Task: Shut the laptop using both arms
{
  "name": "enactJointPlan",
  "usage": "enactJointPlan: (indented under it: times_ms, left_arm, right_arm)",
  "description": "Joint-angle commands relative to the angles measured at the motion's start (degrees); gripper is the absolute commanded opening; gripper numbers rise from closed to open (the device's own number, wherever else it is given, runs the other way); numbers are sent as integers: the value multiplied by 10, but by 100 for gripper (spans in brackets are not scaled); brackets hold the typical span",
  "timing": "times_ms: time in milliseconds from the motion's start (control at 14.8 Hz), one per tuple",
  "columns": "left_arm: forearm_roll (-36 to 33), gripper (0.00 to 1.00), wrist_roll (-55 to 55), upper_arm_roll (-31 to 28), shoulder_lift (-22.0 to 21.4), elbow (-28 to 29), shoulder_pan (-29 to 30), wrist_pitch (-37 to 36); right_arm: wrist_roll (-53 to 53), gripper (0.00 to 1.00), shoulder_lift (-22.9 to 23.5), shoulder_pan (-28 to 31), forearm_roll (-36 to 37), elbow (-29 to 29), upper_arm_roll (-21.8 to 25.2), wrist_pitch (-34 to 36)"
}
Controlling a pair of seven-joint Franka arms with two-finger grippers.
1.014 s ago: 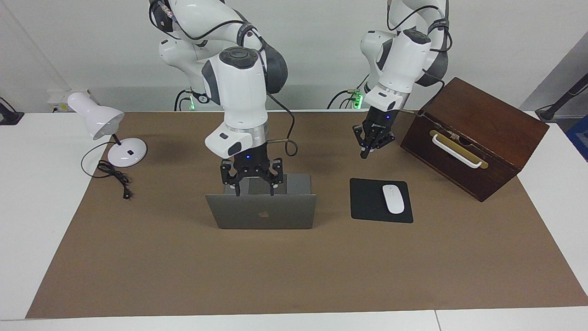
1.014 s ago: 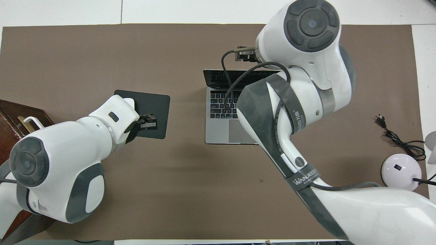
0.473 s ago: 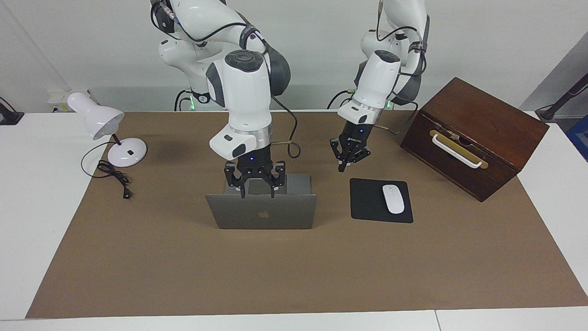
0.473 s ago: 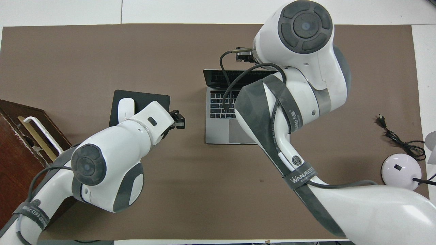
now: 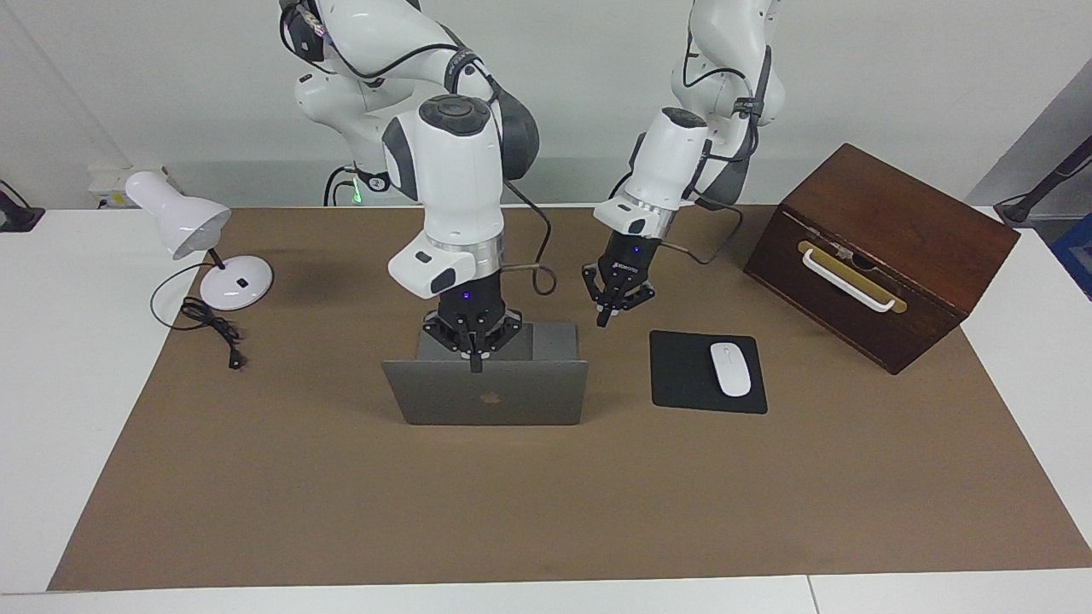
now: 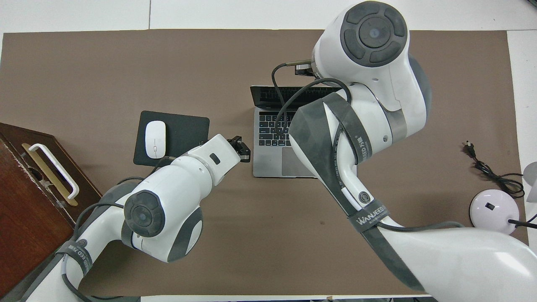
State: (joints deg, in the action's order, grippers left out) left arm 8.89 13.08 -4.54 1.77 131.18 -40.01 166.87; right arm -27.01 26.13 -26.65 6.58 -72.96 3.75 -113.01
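The grey laptop (image 5: 520,396) stands open on the brown mat, its lid upright with the apple logo on the side away from the robots. Its keyboard shows in the overhead view (image 6: 270,126). My right gripper (image 5: 473,362) is shut, its tips together at the middle of the lid's top edge. In the overhead view it is hidden under its own arm. My left gripper (image 5: 607,314) is shut and empty. It hangs well above the mat beside the laptop's base, toward the left arm's end, and shows in the overhead view (image 6: 244,152).
A black mouse pad (image 5: 682,375) with a white mouse (image 5: 730,368) lies beside the laptop, toward the left arm's end. A dark wooden box (image 5: 879,247) with a white handle stands past it. A white desk lamp (image 5: 196,234) and its cable (image 5: 213,328) are at the right arm's end.
My right gripper's fingers have closed from wide open to shut at the lid's top edge. My left arm has swung from near the wooden box over toward the laptop.
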Motion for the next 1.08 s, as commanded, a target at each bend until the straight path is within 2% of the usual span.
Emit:
enactJointPlan:
  times_ms: [0,338,1014]
  left_arm:
    - [11,0,-1,-6,13,12,-24,40]
    - [11,0,-1,-7,58,55,-58,147]
    - [11,0,-5,-7,120,55,-80,200]
  right_arm:
    - [-3,0,1,6,14,-6,-3,-1]
    - [-3,0,1,13,15,-5,-2,-3]
    - [2,0,1,15,14,-5,-3,-6]
